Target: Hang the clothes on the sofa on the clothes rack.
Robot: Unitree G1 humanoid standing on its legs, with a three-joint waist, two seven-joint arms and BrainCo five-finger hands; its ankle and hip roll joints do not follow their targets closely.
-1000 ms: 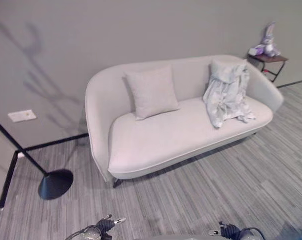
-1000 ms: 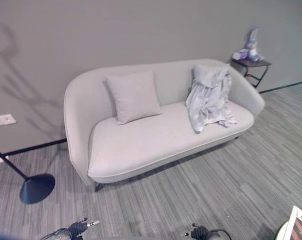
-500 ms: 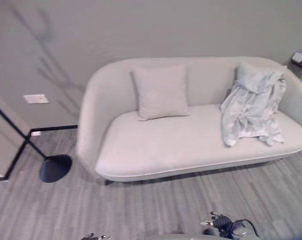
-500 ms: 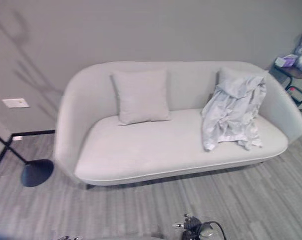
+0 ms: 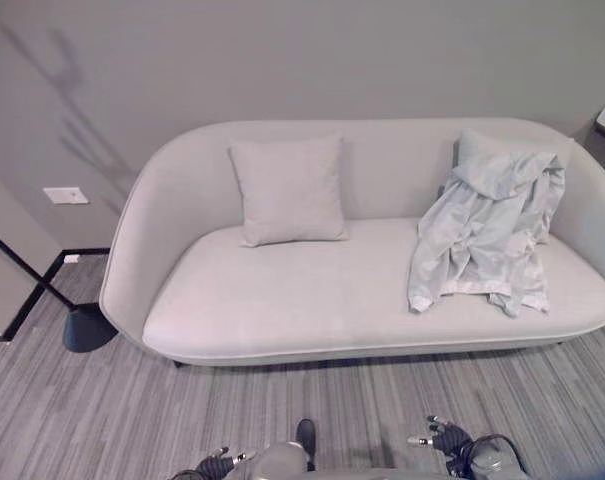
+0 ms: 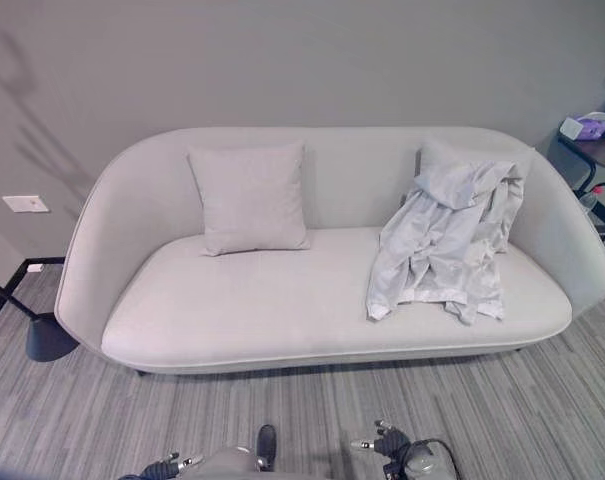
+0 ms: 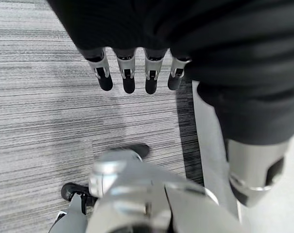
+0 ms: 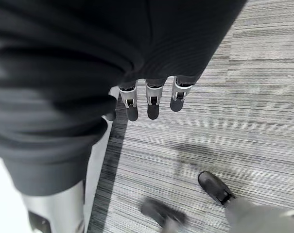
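A pale grey-blue garment (image 5: 485,228) lies crumpled on the right end of the light grey sofa (image 5: 302,300), draped from the backrest down onto the seat. It partly covers a cushion (image 5: 479,146) behind it. My left hand (image 7: 129,77) hangs low over the carpet with straight fingers and holds nothing; it also shows at the bottom edge of the left eye view (image 5: 222,463). My right hand (image 8: 152,103) hangs the same way, open and empty, well short of the sofa (image 5: 445,438).
A square grey cushion (image 5: 288,190) leans on the backrest left of centre. A black round base (image 5: 83,328) with a slanted black pole stands on the floor at the sofa's left. A small dark side table (image 6: 599,152) stands past the right end. Striped grey carpet (image 5: 102,420) lies in front.
The whole picture has shifted: the camera has turned, so the sofa now sits centred and level. The garment lies as before on the sofa. Both hands stay low.
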